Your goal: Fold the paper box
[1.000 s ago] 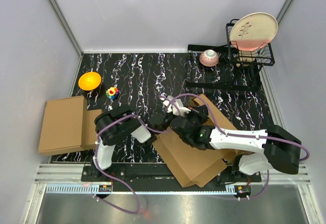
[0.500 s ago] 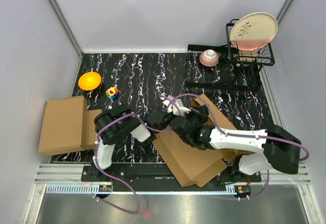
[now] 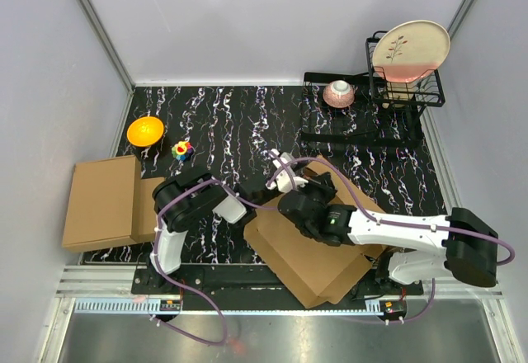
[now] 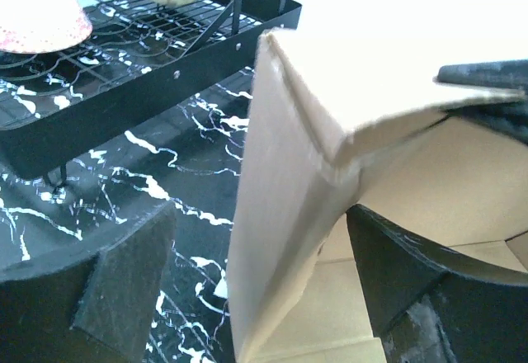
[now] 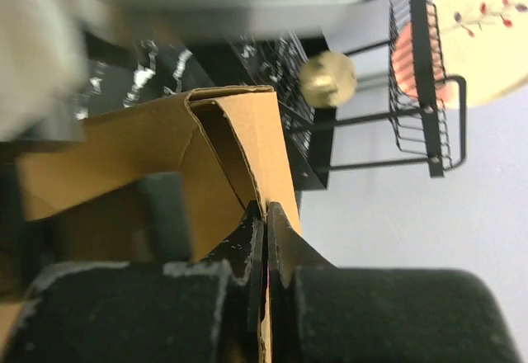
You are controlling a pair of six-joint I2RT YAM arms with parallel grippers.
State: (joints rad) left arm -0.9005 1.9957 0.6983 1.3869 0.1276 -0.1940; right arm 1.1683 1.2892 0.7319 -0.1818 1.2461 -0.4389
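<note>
Flanked well to the left of the left hand [image 4: 264, 247] by a stack of flat cardboard [image 3: 101, 202], with an orange bowl [image 3: 145, 130] and a colourful toy [image 3: 182, 149] farther out on the desk [image 3: 223, 124]. Straddles a raised flap of the paper box [image 3: 301, 256] with that hand, fingers [image 4: 124, 285] spread wide, one on each side. Pinches a folded edge of the box in the right hand [image 5: 264, 214], fingers narrowed tight onto the cardboard, box body lying on the desk beneath both hands. Far beyond the right hand, to its right, a black rack [image 3: 412, 101] holding an upright plate [image 3: 410, 49], a pink bowl [image 3: 339, 93] just beside it.
</note>
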